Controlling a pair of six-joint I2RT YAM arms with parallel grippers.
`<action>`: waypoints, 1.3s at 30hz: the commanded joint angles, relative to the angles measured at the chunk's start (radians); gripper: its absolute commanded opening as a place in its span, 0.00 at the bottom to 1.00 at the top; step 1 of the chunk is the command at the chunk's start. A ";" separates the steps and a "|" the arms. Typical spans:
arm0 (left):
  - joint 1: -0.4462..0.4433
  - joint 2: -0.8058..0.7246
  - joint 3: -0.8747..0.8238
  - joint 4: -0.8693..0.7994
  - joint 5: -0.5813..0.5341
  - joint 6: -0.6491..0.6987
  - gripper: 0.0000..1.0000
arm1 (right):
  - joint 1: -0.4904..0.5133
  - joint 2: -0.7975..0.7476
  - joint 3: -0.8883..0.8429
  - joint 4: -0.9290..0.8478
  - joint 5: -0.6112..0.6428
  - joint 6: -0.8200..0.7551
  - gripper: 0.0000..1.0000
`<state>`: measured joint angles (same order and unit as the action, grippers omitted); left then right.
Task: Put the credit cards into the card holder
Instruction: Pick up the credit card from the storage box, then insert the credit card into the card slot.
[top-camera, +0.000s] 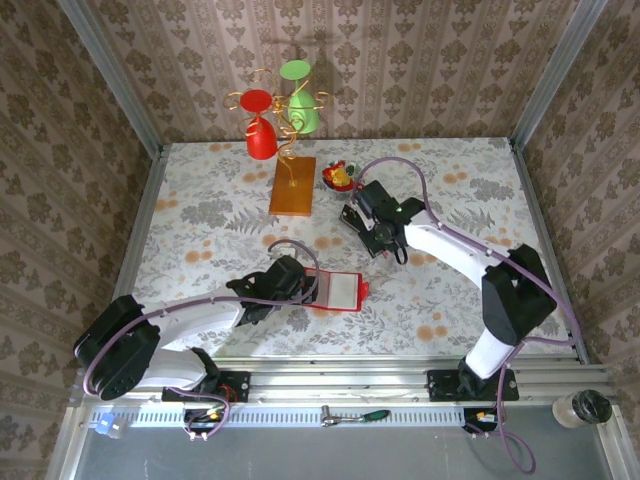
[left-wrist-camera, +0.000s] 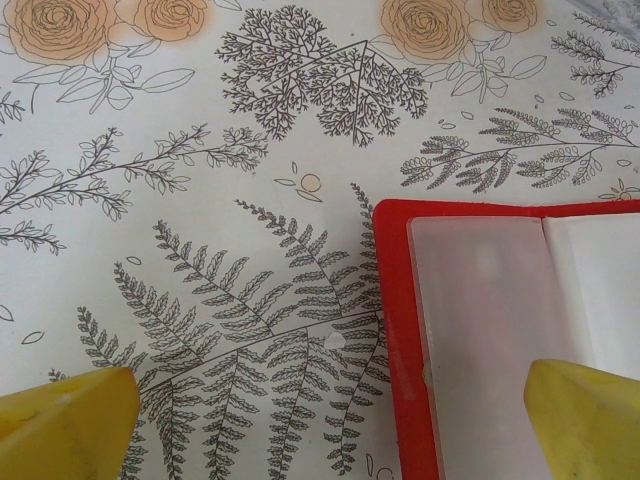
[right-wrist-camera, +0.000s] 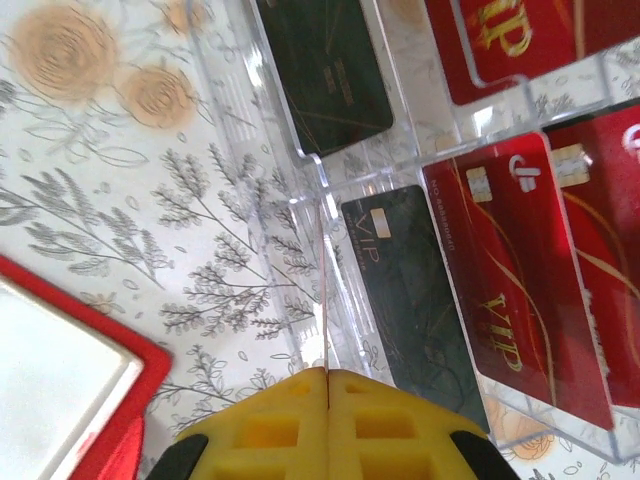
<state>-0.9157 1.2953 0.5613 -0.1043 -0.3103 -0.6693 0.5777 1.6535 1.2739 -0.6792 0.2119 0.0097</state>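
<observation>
The card holder (top-camera: 340, 291) lies open on the table, a red rim around pale pockets (left-wrist-camera: 500, 330); one red corner (right-wrist-camera: 70, 400) appears in the right wrist view. My left gripper (left-wrist-camera: 325, 430) hangs open over its left edge, one yellow fingertip (left-wrist-camera: 60, 425) above the cloth and the other above the pocket. My right gripper (right-wrist-camera: 328, 385) is shut on a credit card (right-wrist-camera: 325, 280), seen edge-on as a thin red line above the clear tray. More red VIP credit cards (right-wrist-camera: 520, 270) lie in the tray.
The clear plastic tray (right-wrist-camera: 300, 200) also holds two dark cards (right-wrist-camera: 420, 290). A wire cup stand on an orange base (top-camera: 292, 185) carries a red and a green cup at the back. A small red and yellow object (top-camera: 340, 178) lies beside it.
</observation>
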 joint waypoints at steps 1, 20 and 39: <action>0.001 -0.015 0.016 -0.013 -0.008 -0.008 1.00 | 0.023 -0.080 0.019 -0.014 -0.060 0.033 0.00; 0.025 -0.080 -0.012 -0.067 -0.039 -0.016 1.00 | 0.058 -0.152 -0.383 0.534 -0.567 0.660 0.00; 0.034 -0.061 -0.014 -0.065 -0.029 -0.005 1.00 | 0.094 0.006 -0.381 0.624 -0.575 0.691 0.00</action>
<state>-0.8883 1.2327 0.5568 -0.1463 -0.3332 -0.6731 0.6659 1.6268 0.8898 -0.0814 -0.3466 0.6884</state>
